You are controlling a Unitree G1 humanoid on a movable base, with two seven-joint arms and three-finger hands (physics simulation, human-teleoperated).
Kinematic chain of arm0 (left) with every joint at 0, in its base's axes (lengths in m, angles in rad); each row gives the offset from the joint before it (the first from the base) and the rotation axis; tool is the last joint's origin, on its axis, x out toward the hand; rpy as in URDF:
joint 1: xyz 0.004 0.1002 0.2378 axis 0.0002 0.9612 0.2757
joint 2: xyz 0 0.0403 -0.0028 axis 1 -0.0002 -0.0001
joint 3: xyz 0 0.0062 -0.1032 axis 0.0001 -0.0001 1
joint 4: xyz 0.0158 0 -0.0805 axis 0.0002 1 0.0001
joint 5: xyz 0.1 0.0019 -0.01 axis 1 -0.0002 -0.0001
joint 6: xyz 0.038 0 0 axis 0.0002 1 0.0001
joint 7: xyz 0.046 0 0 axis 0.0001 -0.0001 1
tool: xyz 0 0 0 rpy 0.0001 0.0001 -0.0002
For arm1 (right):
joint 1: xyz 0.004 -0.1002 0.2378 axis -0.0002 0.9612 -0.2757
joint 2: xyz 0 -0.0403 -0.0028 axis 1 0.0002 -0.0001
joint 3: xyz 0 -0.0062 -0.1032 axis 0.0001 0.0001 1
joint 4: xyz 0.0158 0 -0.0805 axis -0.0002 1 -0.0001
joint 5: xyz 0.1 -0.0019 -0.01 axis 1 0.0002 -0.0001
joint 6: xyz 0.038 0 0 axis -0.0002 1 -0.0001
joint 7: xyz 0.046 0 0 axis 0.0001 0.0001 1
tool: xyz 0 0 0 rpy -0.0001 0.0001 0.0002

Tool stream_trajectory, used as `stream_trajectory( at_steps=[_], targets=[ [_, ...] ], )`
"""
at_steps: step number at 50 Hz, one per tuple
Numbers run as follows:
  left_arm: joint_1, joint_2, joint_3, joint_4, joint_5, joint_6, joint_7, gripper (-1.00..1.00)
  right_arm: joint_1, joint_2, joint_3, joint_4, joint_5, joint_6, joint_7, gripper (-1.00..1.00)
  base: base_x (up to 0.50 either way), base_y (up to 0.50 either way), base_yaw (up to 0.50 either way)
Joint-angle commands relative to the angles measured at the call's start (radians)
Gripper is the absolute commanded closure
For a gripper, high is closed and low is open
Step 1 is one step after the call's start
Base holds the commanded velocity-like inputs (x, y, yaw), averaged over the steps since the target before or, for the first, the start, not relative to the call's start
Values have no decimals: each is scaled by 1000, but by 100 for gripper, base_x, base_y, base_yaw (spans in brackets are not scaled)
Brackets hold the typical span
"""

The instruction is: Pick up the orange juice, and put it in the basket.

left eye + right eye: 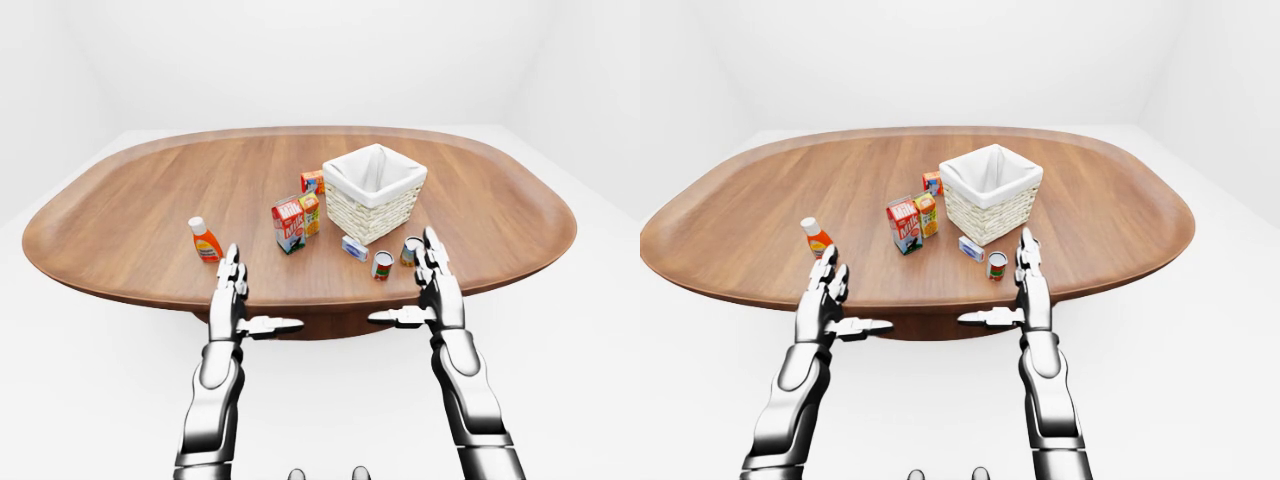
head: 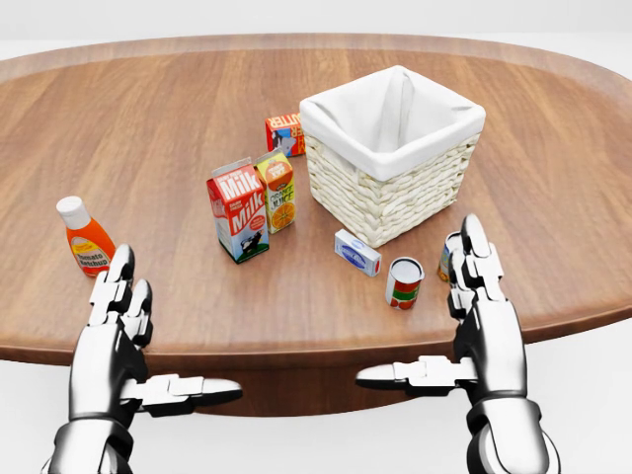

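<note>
The orange juice [image 2: 277,191] stands mid-worktop, touching or nearly touching the milk carton [image 2: 238,210], beside the basket [image 2: 392,168]. Both hands, left hand [image 2: 118,341] and right hand [image 2: 479,316], hover at the near edge, fingers released. A wide reach would likely topple the milk.

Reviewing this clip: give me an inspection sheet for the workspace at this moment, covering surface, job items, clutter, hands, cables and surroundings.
Surface: oval wooden table, nothing spilled.
Job's things: orange juice carton upright, beside the milk carton, apart from the hands; wicker basket with white liner, upright, nothing seen inside.
Clutter: sauce bottle, small red box left of the basket, small white-blue box lying flat, red can, a second can partly hidden by the right hand.
Grippers: left hand and right hand both open, empty, at the table's near edge.
Cables: nothing seen.
Surroundings: plain white floor and walls.
</note>
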State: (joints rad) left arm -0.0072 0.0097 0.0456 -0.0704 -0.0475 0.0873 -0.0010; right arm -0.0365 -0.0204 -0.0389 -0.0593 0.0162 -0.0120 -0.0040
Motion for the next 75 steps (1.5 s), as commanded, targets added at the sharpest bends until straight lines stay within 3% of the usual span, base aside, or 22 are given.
stream_trajectory(
  at_steps=[1,11,14,20,38,67,75],
  targets=[
    [-18,-5,12,-105,-41,0,72,-100,6,2,6,-33,-11,11,21,-100,0,0,0],
    [-11,5,24,-283,-78,0,105,-100,12,4,6,-48,-7,15,23,-100,0,0,0],
    [-12,20,30,-326,-59,0,101,-100,12,5,7,-100,-5,47,20,-100,0,0,0],
    [-4,23,88,-404,-115,0,52,-100,20,9,12,-222,2,99,13,-100,0,0,0],
    [20,22,92,-448,-126,0,30,-100,13,14,32,-526,-8,99,-8,-100,0,0,0],
    [23,18,90,-444,-128,0,32,-100,19,13,31,-525,-9,99,-6,-100,0,0,0],
    [26,19,86,-448,-125,0,28,-100,21,13,33,-522,-14,99,-3,-100,42,0,0]
  ],
)
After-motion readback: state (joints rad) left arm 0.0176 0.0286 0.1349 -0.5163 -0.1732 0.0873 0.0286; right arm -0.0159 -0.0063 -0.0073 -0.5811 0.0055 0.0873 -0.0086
